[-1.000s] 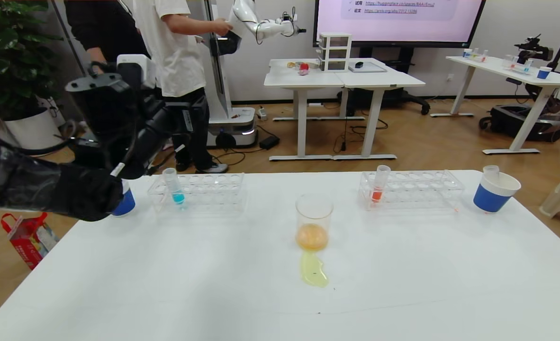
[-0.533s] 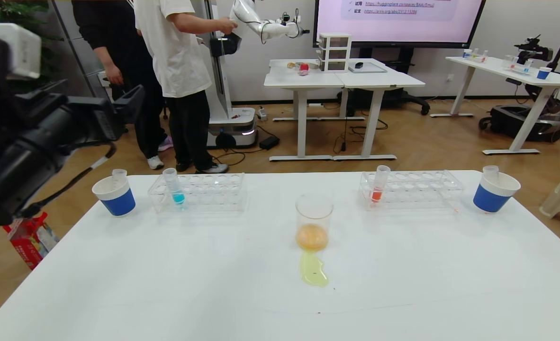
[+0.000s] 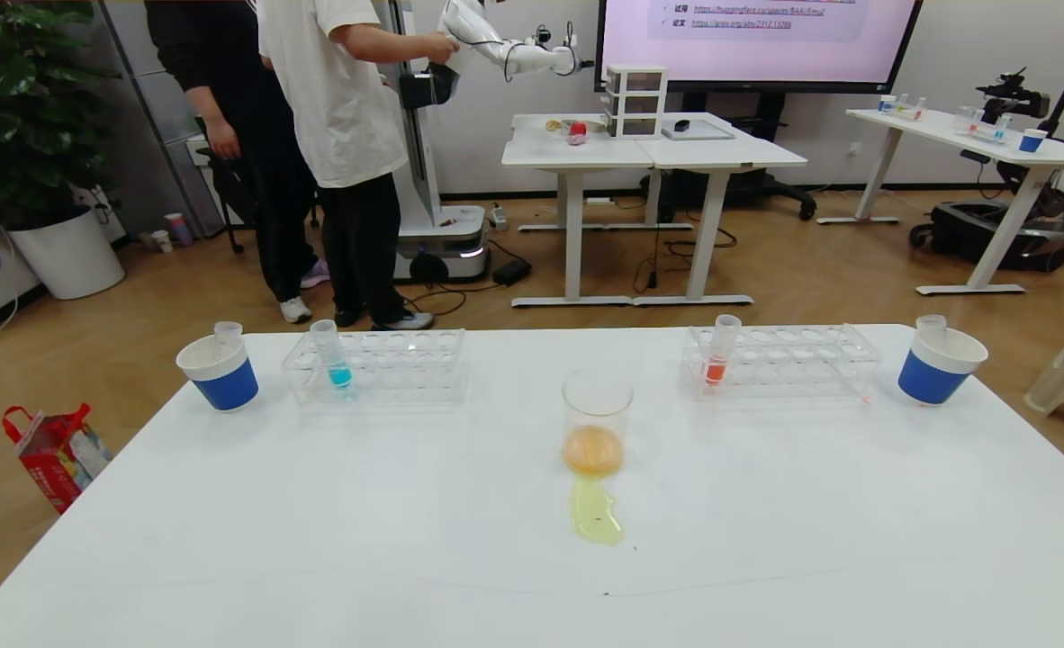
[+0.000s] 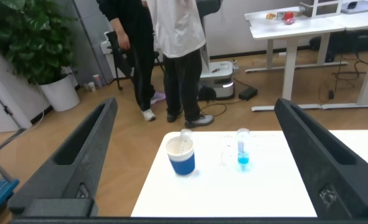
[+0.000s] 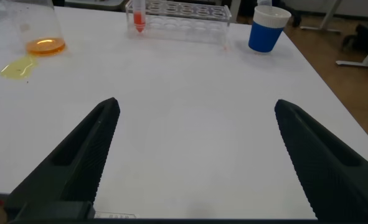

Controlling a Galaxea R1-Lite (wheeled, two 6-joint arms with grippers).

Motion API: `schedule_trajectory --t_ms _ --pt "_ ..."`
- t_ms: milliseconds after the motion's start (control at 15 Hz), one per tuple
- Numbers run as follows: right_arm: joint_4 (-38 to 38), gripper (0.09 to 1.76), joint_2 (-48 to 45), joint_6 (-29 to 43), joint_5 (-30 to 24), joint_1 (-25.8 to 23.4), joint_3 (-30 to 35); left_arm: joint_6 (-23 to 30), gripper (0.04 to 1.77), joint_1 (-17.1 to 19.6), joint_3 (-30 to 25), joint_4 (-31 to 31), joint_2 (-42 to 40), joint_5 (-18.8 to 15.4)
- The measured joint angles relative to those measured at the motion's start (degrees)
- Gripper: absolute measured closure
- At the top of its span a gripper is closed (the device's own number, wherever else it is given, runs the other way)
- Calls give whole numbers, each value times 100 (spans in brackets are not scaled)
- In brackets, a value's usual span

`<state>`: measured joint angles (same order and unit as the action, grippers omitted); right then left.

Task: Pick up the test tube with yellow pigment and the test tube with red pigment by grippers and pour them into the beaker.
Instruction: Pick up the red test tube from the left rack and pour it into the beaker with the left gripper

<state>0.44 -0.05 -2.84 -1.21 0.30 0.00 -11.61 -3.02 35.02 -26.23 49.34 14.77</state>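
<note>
The beaker stands at mid-table with orange liquid in it; it also shows in the right wrist view. No tube with yellow or salmon-pink liquid is in view. An empty clear tube leans in the left paper cup, and another empty tube leans in the right cup. Only a bit of my left gripper shows in the head view, at its left edge. My left gripper is open and empty, off the table's left end, facing the left cup. My right gripper is open and empty above the bare near right part of the table.
A yellow puddle lies in front of the beaker. The left rack holds a blue-liquid tube. The right rack holds an orange-red tube. Two people stand beyond the table's far left.
My left arm, raised in front of the left cup a second ago, has drawn back to the left and almost out of the head view. The things on the table have not moved.
</note>
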Motion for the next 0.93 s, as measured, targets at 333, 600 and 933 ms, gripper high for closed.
schedule_trajectory --t_ms 333,600,933 --pt "0 11 0 -2 0 0 0 15 6 63 152 2131 -1993 195" --pt "0 11 0 -2 0 0 0 32 6 102 -294 2426 -3162 234" --pt "0 11 0 0 0 -1 0 102 6 240 -1067 2370 -4389 -618"
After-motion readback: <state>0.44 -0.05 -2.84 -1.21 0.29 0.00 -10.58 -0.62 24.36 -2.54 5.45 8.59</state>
